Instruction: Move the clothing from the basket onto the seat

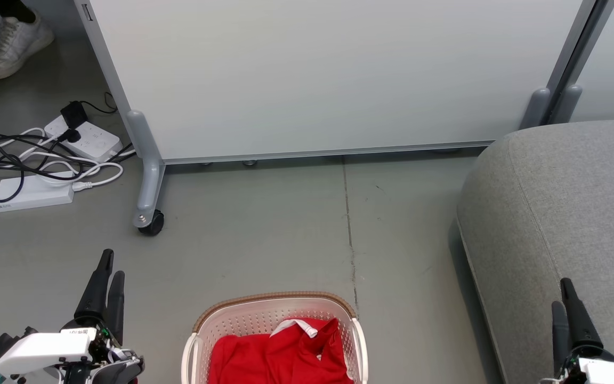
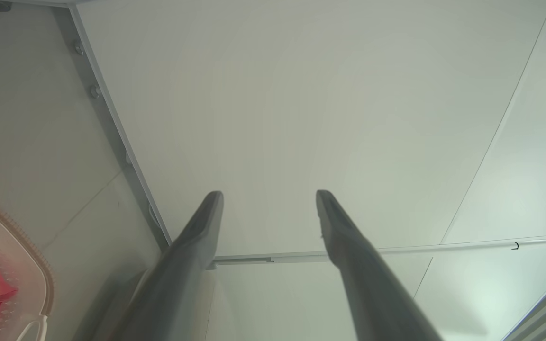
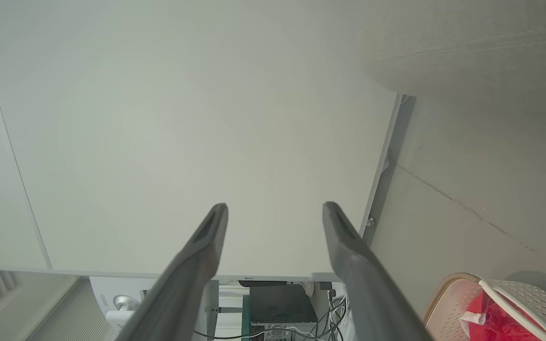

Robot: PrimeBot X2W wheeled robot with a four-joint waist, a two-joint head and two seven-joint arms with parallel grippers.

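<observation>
While both arms sit low at the outer edges of the head view, a grey floor (image 1: pixel 264 229) spreads between them. In the top left corner, a person's white shoe (image 1: pixel 14 45) stands on the floor. Below it lie two white power strips (image 1: pixel 83 140) in a tangle of black and white cables. At lower left, the left fingers (image 1: pixel 97 285), long and dark, point up the view over bare floor. In the left wrist view, the left fingers (image 2: pixel 190 255) are spread wide apart and empty.

A pale partition panel (image 1: pixel 312 74) on a grey wheeled foot (image 1: pixel 150 213) runs across the top. At bottom centre the basket (image 1: pixel 275 296), cream and perforated with a brown rim, sits on the floor. The clothing (image 1: pixel 275 354), bright red with a white collar strip, lies crumpled inside it, touched by neither arm. A thin crack in the floor runs up the view from the basket's far right corner.

On the right, the seat (image 1: pixel 568 202), a large grey cushion, stands apart from the basket with floor between them. At lower right, the right fingers (image 1: pixel 578 314) point up the view in front of the seat. In the right wrist view, the right fingers (image 3: pixel 351 255) are parted wide and grip nothing.
</observation>
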